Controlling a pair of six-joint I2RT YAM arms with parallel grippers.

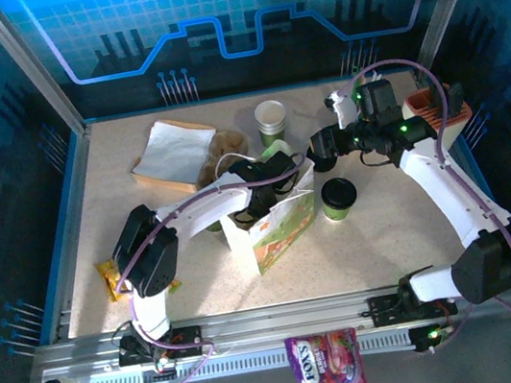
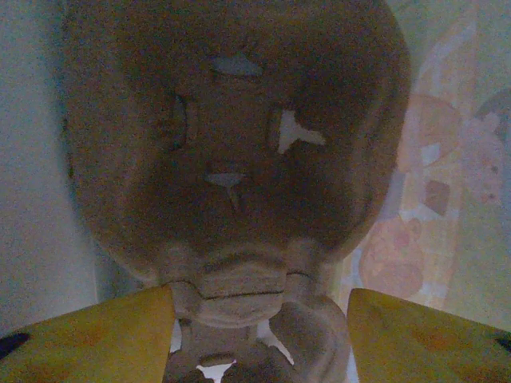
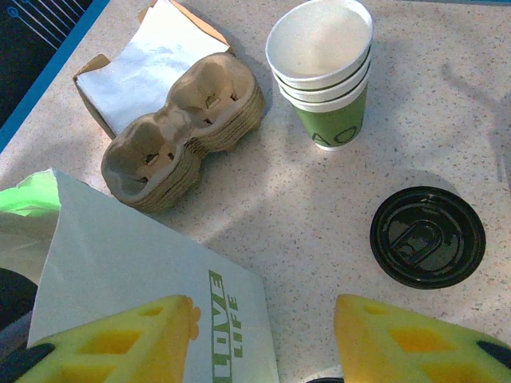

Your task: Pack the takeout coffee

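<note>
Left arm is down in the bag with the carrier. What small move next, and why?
Probably lift the left gripper straight up out of the paper bag: its jaws stand apart either side of the cup carrier inside the bag, and the lidded cup stands outside on the table, not yet packed.

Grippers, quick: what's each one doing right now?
Left gripper: open, fingers either side of a cup carrier.
Right gripper: open, holding nothing.
</note>
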